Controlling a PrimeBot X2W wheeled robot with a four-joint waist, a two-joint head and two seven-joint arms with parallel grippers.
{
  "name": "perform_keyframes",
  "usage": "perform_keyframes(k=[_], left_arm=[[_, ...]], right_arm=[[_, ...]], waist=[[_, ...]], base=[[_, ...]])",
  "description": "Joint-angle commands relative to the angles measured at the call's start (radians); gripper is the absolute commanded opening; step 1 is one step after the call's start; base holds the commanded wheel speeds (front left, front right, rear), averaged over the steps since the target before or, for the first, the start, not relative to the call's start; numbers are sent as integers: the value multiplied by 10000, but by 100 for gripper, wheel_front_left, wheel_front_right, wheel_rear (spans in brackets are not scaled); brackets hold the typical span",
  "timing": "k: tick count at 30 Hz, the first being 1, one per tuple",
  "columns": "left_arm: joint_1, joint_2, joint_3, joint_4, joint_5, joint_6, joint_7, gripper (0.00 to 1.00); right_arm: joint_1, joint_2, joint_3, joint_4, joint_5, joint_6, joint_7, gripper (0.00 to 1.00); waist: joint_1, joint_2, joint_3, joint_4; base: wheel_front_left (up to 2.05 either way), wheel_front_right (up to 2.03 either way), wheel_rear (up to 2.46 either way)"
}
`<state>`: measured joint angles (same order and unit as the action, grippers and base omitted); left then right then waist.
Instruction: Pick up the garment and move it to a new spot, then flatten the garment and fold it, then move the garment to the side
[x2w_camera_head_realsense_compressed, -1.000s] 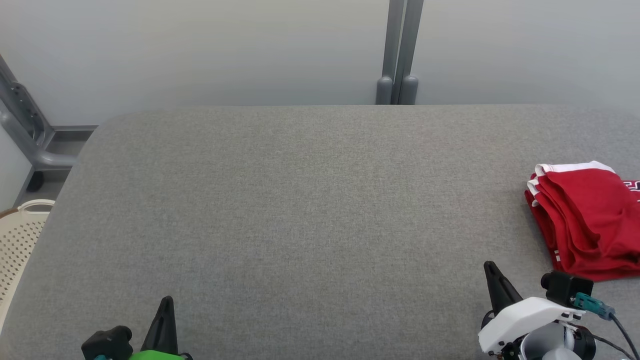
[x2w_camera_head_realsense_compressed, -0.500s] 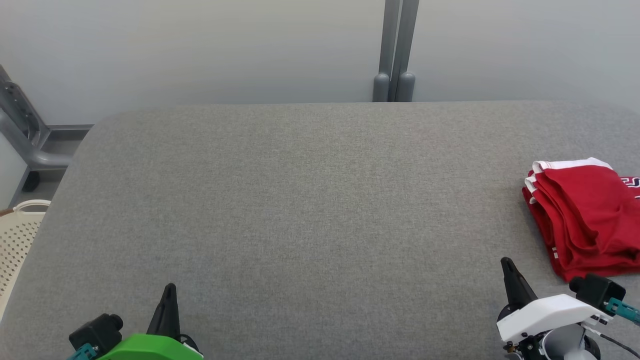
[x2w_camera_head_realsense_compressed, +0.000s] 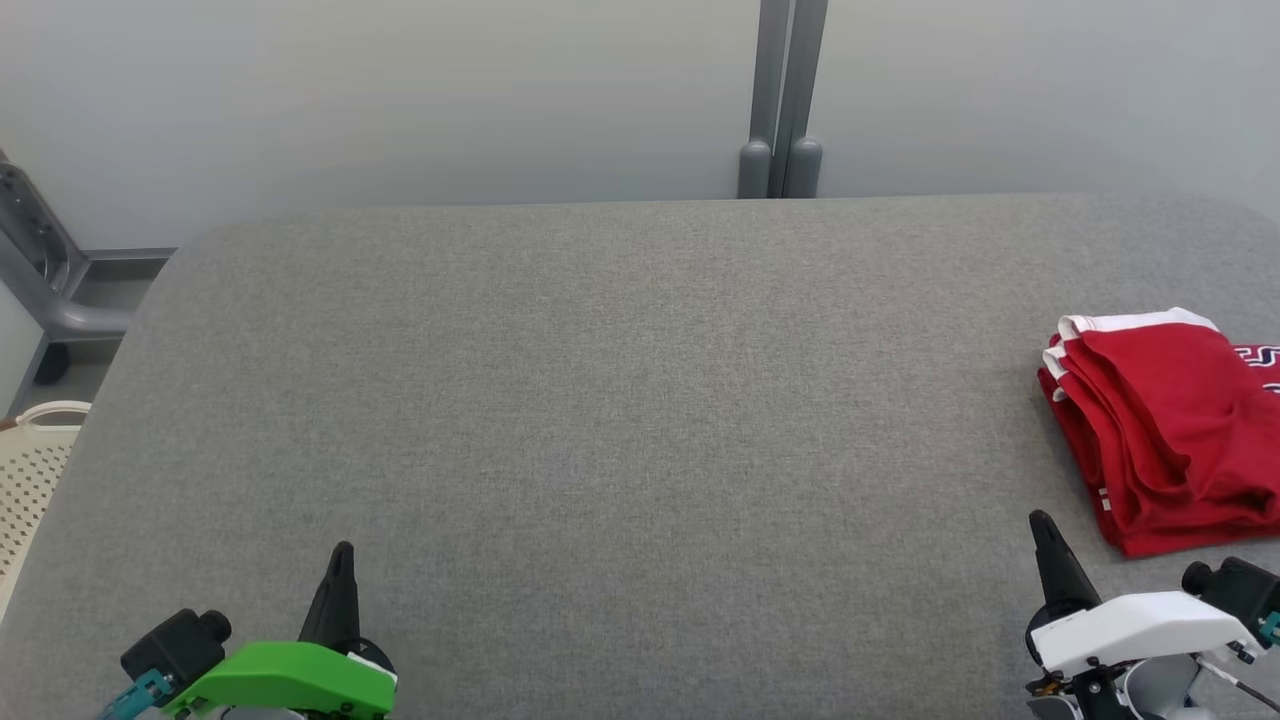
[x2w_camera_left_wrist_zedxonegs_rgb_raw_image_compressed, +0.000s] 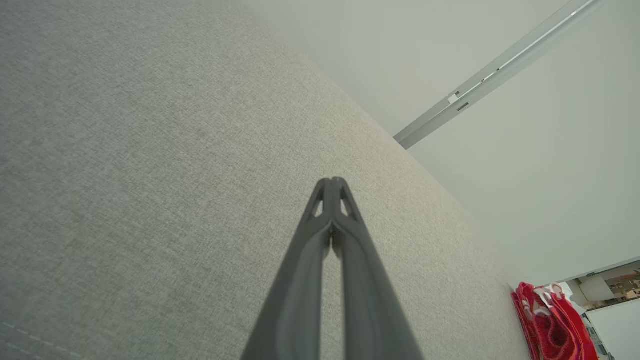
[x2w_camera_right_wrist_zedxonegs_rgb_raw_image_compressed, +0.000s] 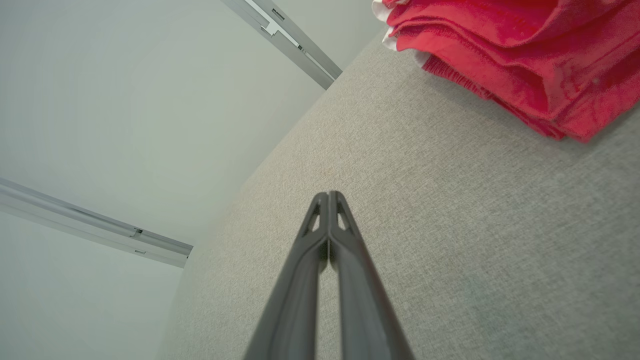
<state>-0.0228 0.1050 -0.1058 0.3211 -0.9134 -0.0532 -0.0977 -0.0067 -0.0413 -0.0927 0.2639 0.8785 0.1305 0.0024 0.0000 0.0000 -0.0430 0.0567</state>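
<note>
You are seeing the garment (x2w_camera_head_realsense_compressed: 1160, 420) lying on the table (x2w_camera_head_realsense_compressed: 600, 400) at its right side, the right gripper (x2w_camera_head_realsense_compressed: 1042, 524) sitting just before it, the left gripper (x2w_camera_head_realsense_compressed: 342, 556) well apart leftward, a basket (x2w_camera_head_realsense_compressed: 30, 470) beyond the left edge.

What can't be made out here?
- Head view: the garment runs off the right edge, so its full extent and the lettering on it cannot be read.
- Head view: the basket is cut by the left edge; what it holds cannot be seen.
- Left wrist view: the garment is small in the bottom right corner and cut by the edge.
- Right wrist view: top and right edges cut the garment.
</note>
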Motion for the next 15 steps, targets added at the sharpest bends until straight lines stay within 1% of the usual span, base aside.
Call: perform_keyframes(k=[1, 15], left_arm=[[-341, -18, 45, -154, -317, -90, 53, 0], [-645, -128, 124, -157, -1862, -248, 421, 0]], right_arm=[[-77, -53, -101, -219, 325, 4, 62, 0], [92, -68, -470, -569, 1940, 4, 358, 0]], waist=[[0, 0, 8, -9], [0, 0, 81, -102]], base=[[0, 0, 0], [0, 0, 0]])
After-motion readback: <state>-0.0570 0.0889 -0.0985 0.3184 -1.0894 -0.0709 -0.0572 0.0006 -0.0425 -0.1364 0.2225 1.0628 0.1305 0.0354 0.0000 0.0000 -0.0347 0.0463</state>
